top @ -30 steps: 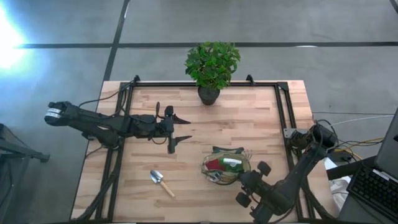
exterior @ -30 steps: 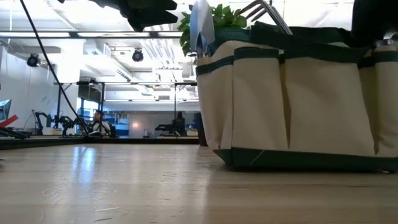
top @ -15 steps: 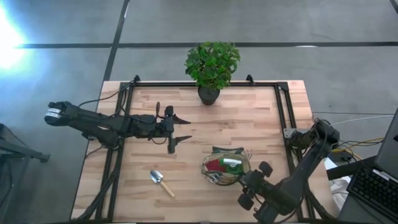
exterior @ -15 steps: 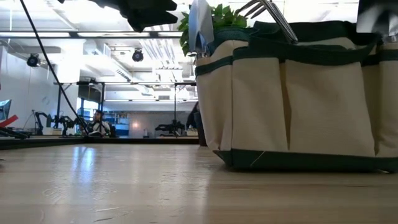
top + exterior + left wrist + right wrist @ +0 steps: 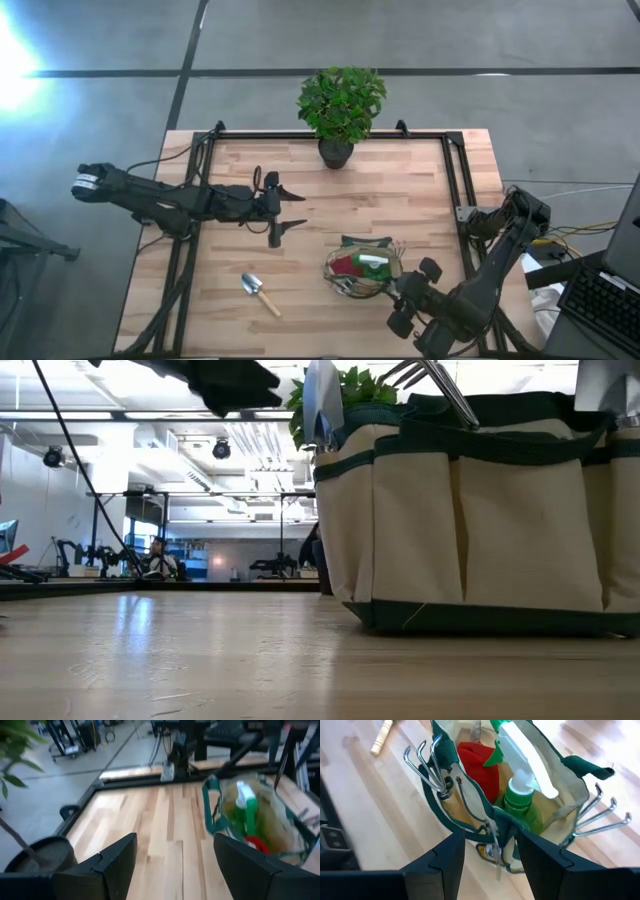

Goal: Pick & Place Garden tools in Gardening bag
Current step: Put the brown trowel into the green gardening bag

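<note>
The olive-tan gardening bag (image 5: 362,268) stands on its base on the table's near right part. It holds a green spray bottle (image 5: 520,790) and a red cloth item. Silver forks (image 5: 425,765) stick out at its rim. A silver trowel with a wooden handle (image 5: 260,293) lies flat on the table, left of the bag. My right gripper (image 5: 408,296) is open and empty, just right of the bag and above it (image 5: 490,840). My left gripper (image 5: 300,208) is open and empty over the table's middle, and points toward the bag (image 5: 210,805).
A leafy plant in a dark pot (image 5: 338,110) stands at the far edge's middle; its pot shows in the left wrist view (image 5: 40,852). Dark frame rails (image 5: 455,190) run along the table's sides. Bare wood lies between the left gripper and the trowel.
My right gripper has risen a little and opened wider. The bag and the trowel have stayed where they were.
</note>
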